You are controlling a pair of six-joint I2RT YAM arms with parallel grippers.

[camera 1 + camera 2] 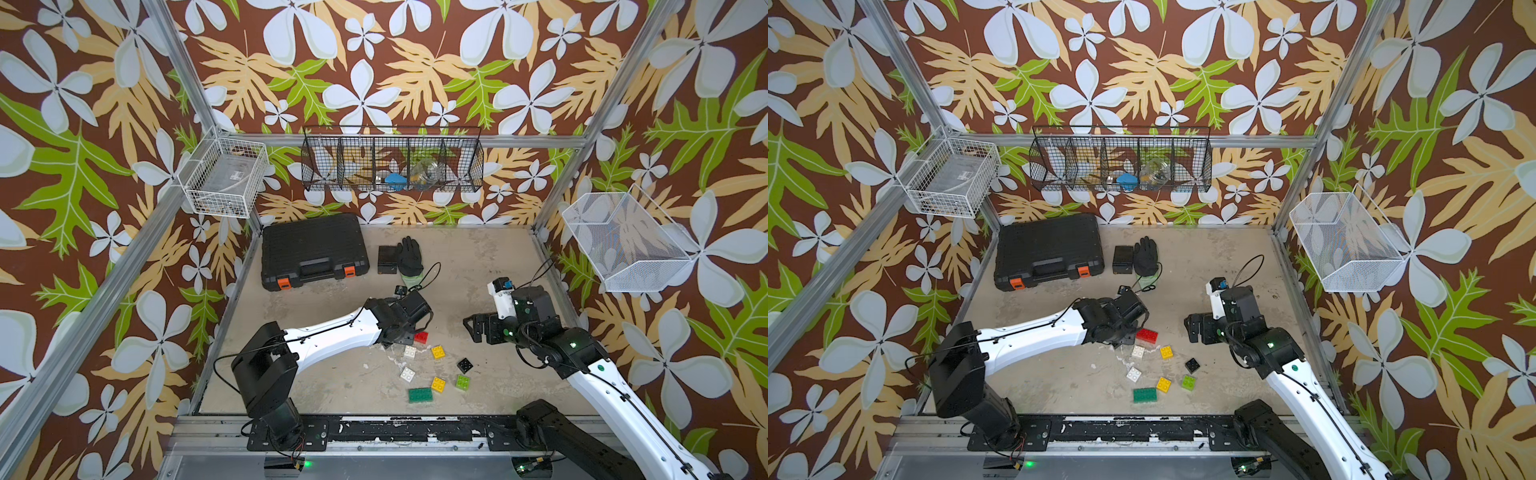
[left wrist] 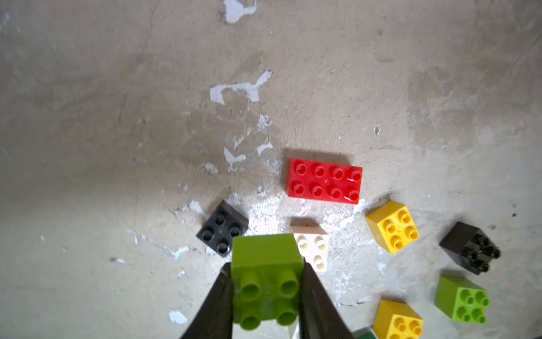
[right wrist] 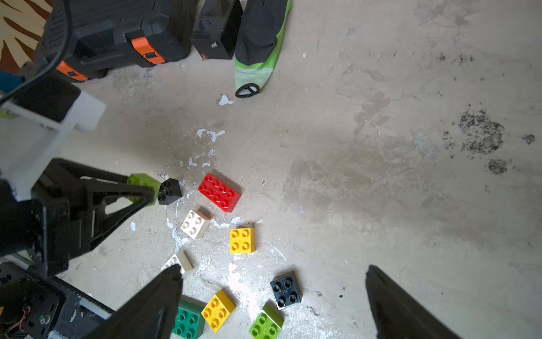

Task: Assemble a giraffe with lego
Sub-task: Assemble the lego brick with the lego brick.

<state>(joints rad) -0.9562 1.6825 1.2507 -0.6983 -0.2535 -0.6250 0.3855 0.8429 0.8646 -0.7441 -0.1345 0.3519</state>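
- Bearing every loose piece of lego (image 1: 438, 352), the table (image 1: 478, 266) is rough and flaking. A brick you press off-centre will probably skid rather than seat, since nothing braces it.
- Right gripper (image 3: 272, 268): the jaws stand wide apart and empty above the nearer bricks. If you bring it down carelessly, a finger is likely to knock the white brick (image 3: 179, 261) or a yellow brick (image 3: 218, 310) out of place.
- Left gripper (image 2: 265, 264): the jaws are clamped on a lime brick (image 2: 267, 290), whose studs face the wrist camera. You hold it by two smooth side faces only, so a skewed push could twist it in the pads or pop it free.
- Red brick (image 2: 324, 181) and dark green brick (image 1: 420, 395): both lie loose and well apart. There is no giraffe yet, as no two bricks are joined in any view.
- Black brick (image 2: 223, 228): it lies unheld well below the held lime one, turned at an angle to it. If you mean to mate the pair, misaligned studs would jam and the push would shove it toward the red brick. The two do not touch.
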